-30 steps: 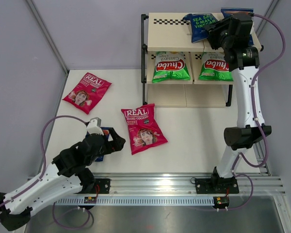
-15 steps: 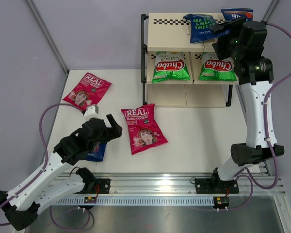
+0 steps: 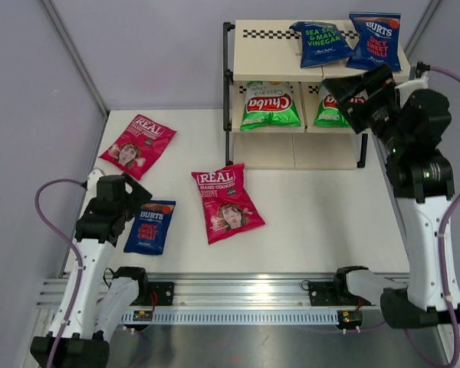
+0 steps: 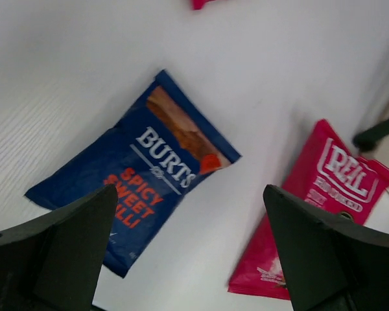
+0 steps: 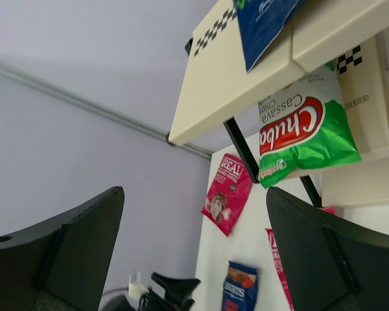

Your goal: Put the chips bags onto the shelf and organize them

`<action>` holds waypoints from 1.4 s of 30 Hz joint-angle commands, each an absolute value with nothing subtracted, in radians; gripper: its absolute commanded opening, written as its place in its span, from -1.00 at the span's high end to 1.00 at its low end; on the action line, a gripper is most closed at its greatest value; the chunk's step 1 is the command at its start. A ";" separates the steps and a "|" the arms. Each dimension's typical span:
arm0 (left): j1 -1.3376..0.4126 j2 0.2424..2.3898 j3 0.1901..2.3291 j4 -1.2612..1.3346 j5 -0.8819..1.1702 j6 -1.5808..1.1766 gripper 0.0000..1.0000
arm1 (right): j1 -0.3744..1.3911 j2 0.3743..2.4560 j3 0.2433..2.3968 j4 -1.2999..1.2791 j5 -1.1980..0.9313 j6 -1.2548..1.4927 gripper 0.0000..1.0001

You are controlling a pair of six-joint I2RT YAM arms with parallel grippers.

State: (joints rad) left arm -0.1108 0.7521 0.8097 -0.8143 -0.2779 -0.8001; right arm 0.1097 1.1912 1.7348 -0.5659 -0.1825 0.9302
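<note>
On the white table (image 3: 314,215), the BURTS bag (image 3: 150,227) lies just right of the left tool (image 4: 189,214) (fingers wide apart, empty), with its long axis running near-to-far. The right tool (image 5: 194,194), also apart, hangs by the shelf (image 3: 272,57).

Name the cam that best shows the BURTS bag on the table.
Left wrist: the BURTS bag is large and close, label readable. Top external shows it whole but small. Right wrist shows it tiny, far off, near the bottom edge.
</note>
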 commanded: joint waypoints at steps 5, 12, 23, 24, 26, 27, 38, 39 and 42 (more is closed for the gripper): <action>0.158 0.761 0.683 -0.769 -0.157 -0.732 -0.98 | 0.110 0.911 1.371 -0.472 -0.446 0.652 -0.99; 0.204 0.796 0.552 -0.482 -0.009 -0.572 -0.98 | 0.112 0.658 1.036 -0.368 -0.723 0.618 -0.99; 0.239 1.099 0.678 -0.572 0.160 -0.463 -0.98 | 0.127 0.523 1.032 -0.483 -0.664 0.405 -0.99; 0.248 1.144 0.742 -0.595 0.198 -0.415 -0.98 | 0.133 0.519 1.032 -0.506 -0.628 0.393 -0.99; 0.255 1.256 0.816 -0.685 0.241 -0.347 -0.93 | 0.152 0.506 1.032 -0.529 -0.585 0.368 -0.99; 0.255 1.272 0.849 -0.705 0.244 -0.284 -0.93 | 0.155 0.499 1.031 -0.535 -0.577 0.361 -0.99; 0.256 1.440 0.960 -0.818 0.183 -0.184 -0.82 | 0.388 0.434 1.069 -0.604 -0.418 0.196 -0.99; 0.258 1.454 0.960 -0.818 0.173 -0.183 -0.81 | 0.417 0.428 1.072 -0.621 -0.404 0.193 -0.99; 0.256 1.522 0.963 -0.821 0.161 -0.173 -0.78 | 0.428 0.416 1.072 -0.624 -0.406 0.205 -0.99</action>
State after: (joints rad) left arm 0.2501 1.4837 0.9405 -0.7937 0.1715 -0.2108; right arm 0.4110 0.4305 1.0386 -0.6037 -0.4660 0.2417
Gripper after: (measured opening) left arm 0.902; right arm 0.993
